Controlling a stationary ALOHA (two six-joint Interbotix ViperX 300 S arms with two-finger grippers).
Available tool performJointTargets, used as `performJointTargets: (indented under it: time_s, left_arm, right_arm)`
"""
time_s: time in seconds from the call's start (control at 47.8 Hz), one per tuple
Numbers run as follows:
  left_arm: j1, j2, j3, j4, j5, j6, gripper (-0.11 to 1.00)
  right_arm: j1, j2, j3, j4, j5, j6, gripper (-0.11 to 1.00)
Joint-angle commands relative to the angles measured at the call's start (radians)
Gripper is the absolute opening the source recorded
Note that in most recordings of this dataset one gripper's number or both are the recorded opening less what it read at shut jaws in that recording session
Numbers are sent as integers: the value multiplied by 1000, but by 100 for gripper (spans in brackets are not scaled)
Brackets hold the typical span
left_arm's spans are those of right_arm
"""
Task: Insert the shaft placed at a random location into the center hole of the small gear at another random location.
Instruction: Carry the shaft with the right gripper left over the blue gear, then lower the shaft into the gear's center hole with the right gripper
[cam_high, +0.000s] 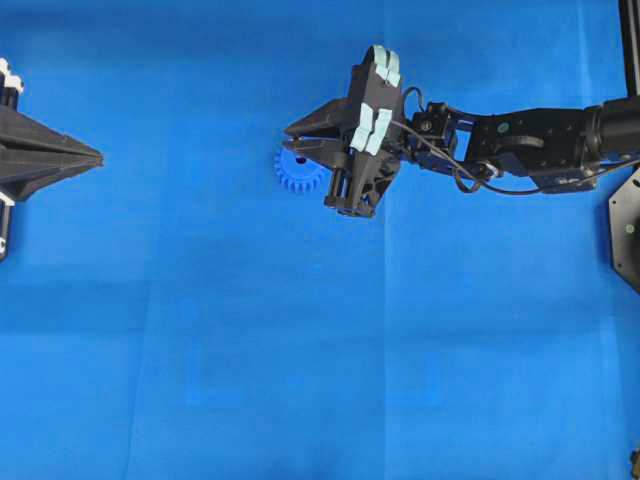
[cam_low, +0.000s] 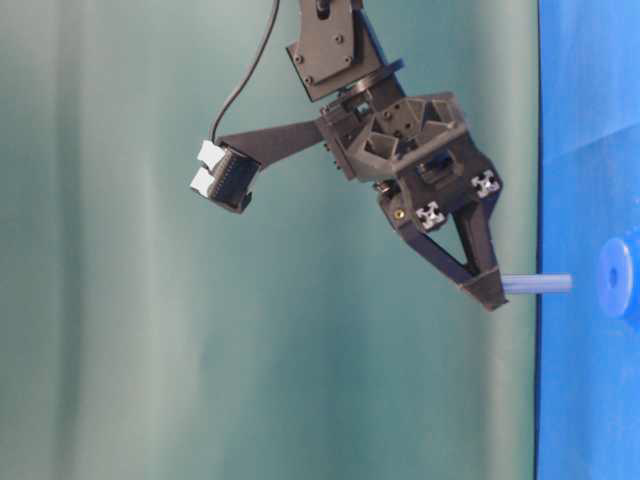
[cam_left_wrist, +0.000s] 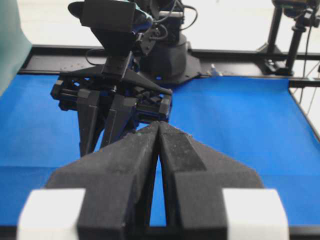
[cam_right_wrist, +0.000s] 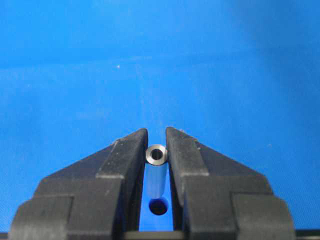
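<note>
My right gripper (cam_high: 290, 137) hangs over the small gear (cam_high: 298, 176), a blue toothed wheel partly hidden beneath it. The fingers (cam_right_wrist: 131, 155) are shut on the shaft (cam_right_wrist: 157, 154), a light blue tube seen nearly end-on. Just below it, between the fingers, shows the round, dark center hole (cam_right_wrist: 159, 206). In the table-level view the shaft (cam_low: 540, 284) sticks out of the right gripper (cam_low: 488, 290) and points at the gear (cam_low: 618, 278), with a small gap between them. My left gripper (cam_high: 95, 157) rests at the far left, shut and empty (cam_left_wrist: 159, 123).
A blue cloth (cam_high: 300, 350) covers the whole table. The right arm (cam_high: 520, 145) stretches in from the right edge. A black mount (cam_high: 625, 225) sits at the right border. The right gripper's body (cam_left_wrist: 115, 110) stands in front of the left wrist camera.
</note>
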Motion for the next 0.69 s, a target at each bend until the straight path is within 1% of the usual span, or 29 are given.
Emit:
performJointTargets:
  time_s: [0.0, 0.251, 0.669]
  left_arm:
    - [2, 5, -9, 2, -12, -2, 0]
    - [2, 5, -9, 0, -15, -2, 0]
    - [2, 5, -9, 2, -15, -2, 0]
  right_arm:
    - [3, -14, -18, -3, -5, -2, 3]
    - [3, -9, -12, -3, -6, -2, 3]
    - [3, 44, -12, 0, -31, 2, 3]
